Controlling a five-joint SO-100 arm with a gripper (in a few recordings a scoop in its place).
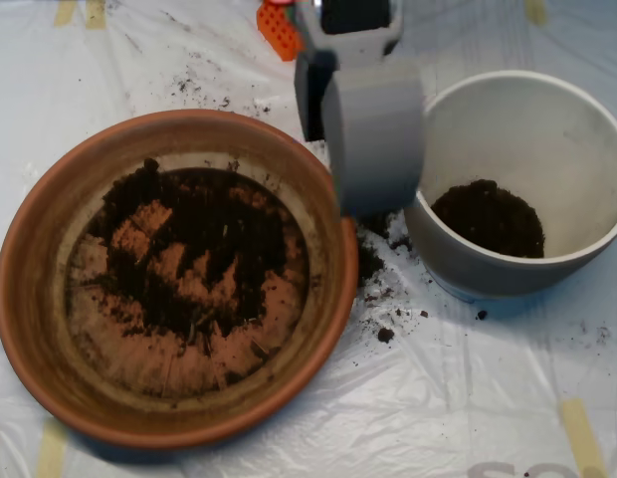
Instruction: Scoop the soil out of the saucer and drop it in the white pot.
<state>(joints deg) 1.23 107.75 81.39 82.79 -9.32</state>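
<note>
Soil [194,249] mostly sits in the saucer [30,289], some's in the white pot [577,110] already. Gripper [373,139] between them, can't tell whether it's clenched, probably halfway-ish.

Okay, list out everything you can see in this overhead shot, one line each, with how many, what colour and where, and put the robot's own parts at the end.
saucer: one, orange-brown terracotta, left and centre of the picture.
soil in the saucer: one thin patchy layer, dark brown-black, over the saucer's floor.
white pot: one, off-white, at the right.
soil in the pot: one small heap, dark, at the pot's bottom.
spilled soil: scattered crumbs, dark, on the sheet between saucer and pot and above the saucer.
plastic sheet: one, clear-whitish and wrinkled, under everything.
tape strips: several, pale yellow, at the sheet's edges.
orange part: one, top edge, identity unclear.
gripper: one, grey, top centre between saucer and pot.
</note>
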